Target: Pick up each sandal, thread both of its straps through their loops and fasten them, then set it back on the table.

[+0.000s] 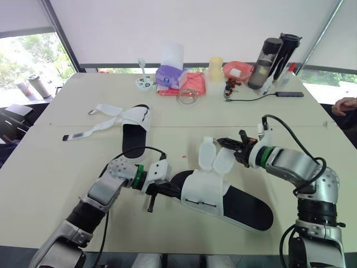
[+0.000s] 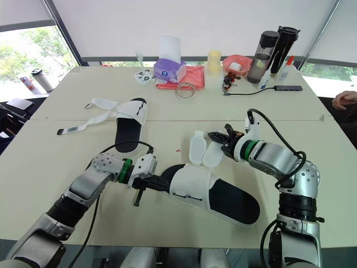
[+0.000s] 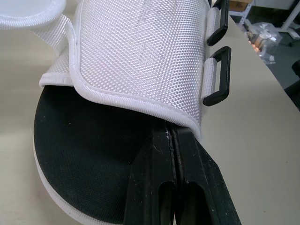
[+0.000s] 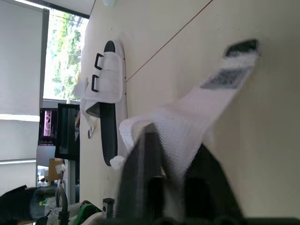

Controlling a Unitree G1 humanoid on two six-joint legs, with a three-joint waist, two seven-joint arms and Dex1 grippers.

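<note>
The near sandal (image 1: 245, 206) has a black sole and a white upper (image 1: 203, 192), and lies at the table's front centre. My left gripper (image 1: 174, 192) is shut on the toe-side edge of that upper; in the left wrist view its fingers (image 3: 159, 183) press together under the white fabric (image 3: 140, 56), beside two black loops (image 3: 218, 77). My right gripper (image 1: 222, 143) is shut on one of the sandal's two loose white straps (image 1: 222, 160), seen between its fingers as the strap (image 4: 206, 98). The second sandal (image 1: 134, 129) lies further back on the left with its straps (image 1: 89, 132) spread open.
Along the far edge stand a purple tissue box (image 1: 170, 75), a red cloth (image 1: 193, 84), a pink bowl (image 1: 238, 70), two dark bottles (image 1: 273, 54) and a black cable (image 1: 251, 99). A person's hand (image 1: 346, 105) rests at the right edge.
</note>
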